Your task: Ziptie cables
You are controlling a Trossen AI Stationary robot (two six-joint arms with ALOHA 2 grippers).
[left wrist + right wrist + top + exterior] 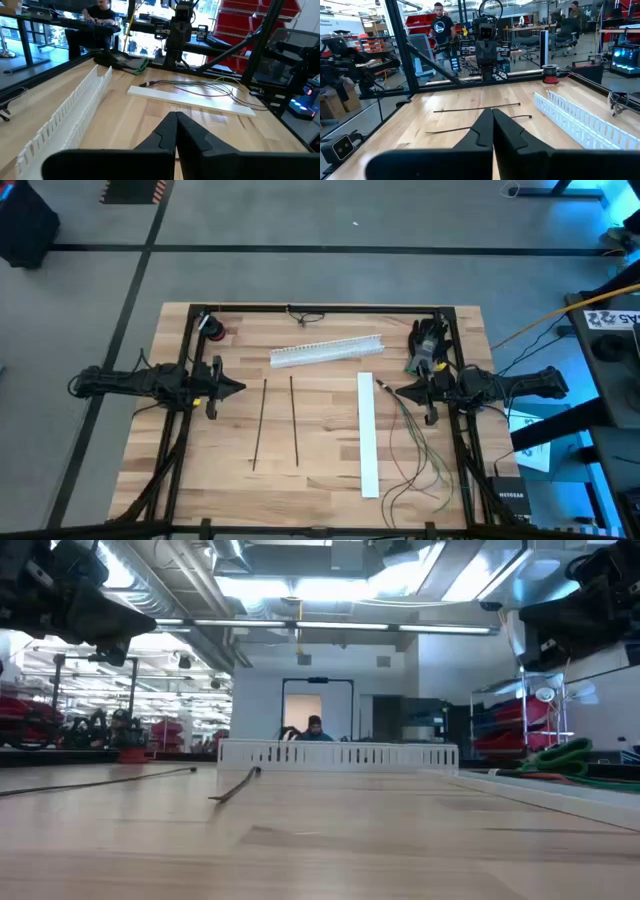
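The cables [415,448] are a loose bunch of thin greenish, yellowish and dark wires lying slack on the table's right side. Their bundled end [146,84] rests on the table just beside the white flat strip [367,435]. Two black zip ties [260,425] [294,420] lie flat and straight left of the table's middle. My right gripper [400,391] hovers shut above the cables' far end, touching nothing. At the left side, my left gripper [236,388] is shut and raised, pointing at the zip ties. Both wrist views show the fingertips together, the left gripper [175,122] and the right gripper [492,114].
A white slotted cable duct [327,351] lies across the table's far middle. A red roll [215,330] sits at the far left corner, and a green and dark bundle [425,345] at the far right. A black frame [320,310] borders the table. People stand in the room beyond.
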